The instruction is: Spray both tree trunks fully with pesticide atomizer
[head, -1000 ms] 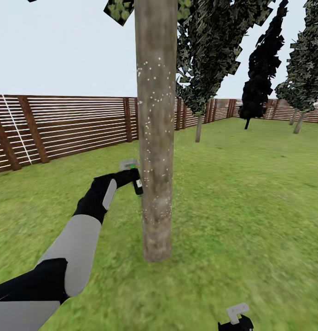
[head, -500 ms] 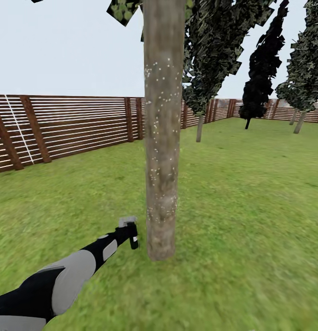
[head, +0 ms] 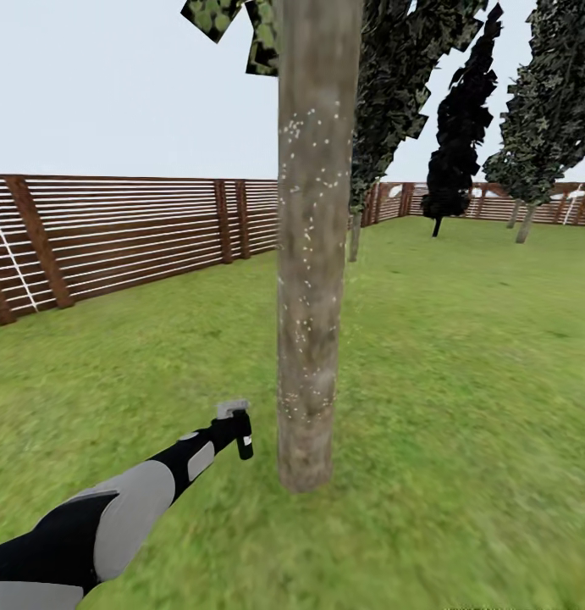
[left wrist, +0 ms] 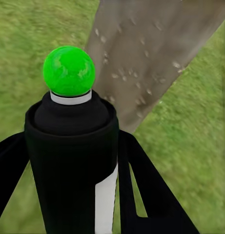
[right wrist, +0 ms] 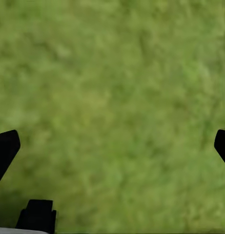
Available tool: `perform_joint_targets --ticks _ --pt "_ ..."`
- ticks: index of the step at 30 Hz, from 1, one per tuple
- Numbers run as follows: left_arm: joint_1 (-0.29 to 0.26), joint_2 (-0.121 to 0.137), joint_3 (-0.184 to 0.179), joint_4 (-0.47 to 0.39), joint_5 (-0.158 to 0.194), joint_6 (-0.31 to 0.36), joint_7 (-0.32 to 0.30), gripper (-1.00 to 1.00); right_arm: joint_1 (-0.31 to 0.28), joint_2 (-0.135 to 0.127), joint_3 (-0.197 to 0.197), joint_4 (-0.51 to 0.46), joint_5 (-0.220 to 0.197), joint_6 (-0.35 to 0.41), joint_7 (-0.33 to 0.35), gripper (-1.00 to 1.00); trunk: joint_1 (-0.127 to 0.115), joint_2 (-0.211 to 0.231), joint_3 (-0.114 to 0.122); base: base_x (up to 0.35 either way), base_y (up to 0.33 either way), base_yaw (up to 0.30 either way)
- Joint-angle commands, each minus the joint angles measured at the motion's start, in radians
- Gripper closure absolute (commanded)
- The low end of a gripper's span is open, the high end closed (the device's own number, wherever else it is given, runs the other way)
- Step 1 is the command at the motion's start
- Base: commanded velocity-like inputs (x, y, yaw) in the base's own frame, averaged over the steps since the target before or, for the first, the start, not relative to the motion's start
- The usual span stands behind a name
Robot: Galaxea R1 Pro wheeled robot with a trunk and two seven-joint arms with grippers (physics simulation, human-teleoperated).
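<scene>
A thick grey-brown tree trunk point(head: 313, 254), speckled with small white dots, stands in the middle of the head view. Blocky green leaves show at its top. My left gripper point(head: 240, 432) reaches from the lower left to just beside the trunk's base, low over the grass, shut on the pesticide atomizer point(head: 245, 447). In the left wrist view the atomizer point(left wrist: 68, 161) is a black bottle with a green ball top and a white mark, held between two black fingers point(left wrist: 141, 185), pointing toward the trunk point(left wrist: 141, 53). My right gripper point(right wrist: 112, 146) hangs open over bare grass.
A brown slat fence point(head: 114, 237) runs along the left and the back of the lawn. Dark conifers point(head: 457, 119) stand behind the trunk and at the far right. Open lawn point(head: 470, 356) spreads to the right of the trunk.
My left gripper dropped with the atomizer from mid-trunk height to near the trunk's base, then held there. The camera has shifted, bringing the trunk slightly rightward and closer.
</scene>
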Motion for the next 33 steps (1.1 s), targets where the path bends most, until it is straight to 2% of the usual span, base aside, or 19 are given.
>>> perform_joint_targets --ticks 1,15,23,33 --pt "0.000 0.000 0.006 0.001 0.001 -0.002 -0.004 1.00 -0.002 0.000 0.005 0.005 0.008 -0.005 -0.007 -1.00 0.000 -0.001 -0.001 0.175 0.332 -0.298" --pt "0.000 -0.001 0.006 0.001 0.001 0.000 -0.004 1.00 -0.002 0.002 0.005 0.005 0.008 -0.004 -0.006 -1.00 0.000 -0.001 -0.001 0.048 0.347 -0.299" --pt "0.000 -0.001 0.006 0.002 0.001 0.000 -0.004 1.00 0.000 0.002 0.005 0.005 0.008 -0.004 -0.006 -1.00 0.000 -0.001 -0.001 0.000 0.350 -0.125" --pt "0.000 -0.001 0.006 0.002 0.001 0.000 -0.004 1.00 0.004 0.002 0.005 0.005 0.008 -0.004 -0.006 -1.00 0.000 -0.001 -0.001 0.000 0.350 -0.287"
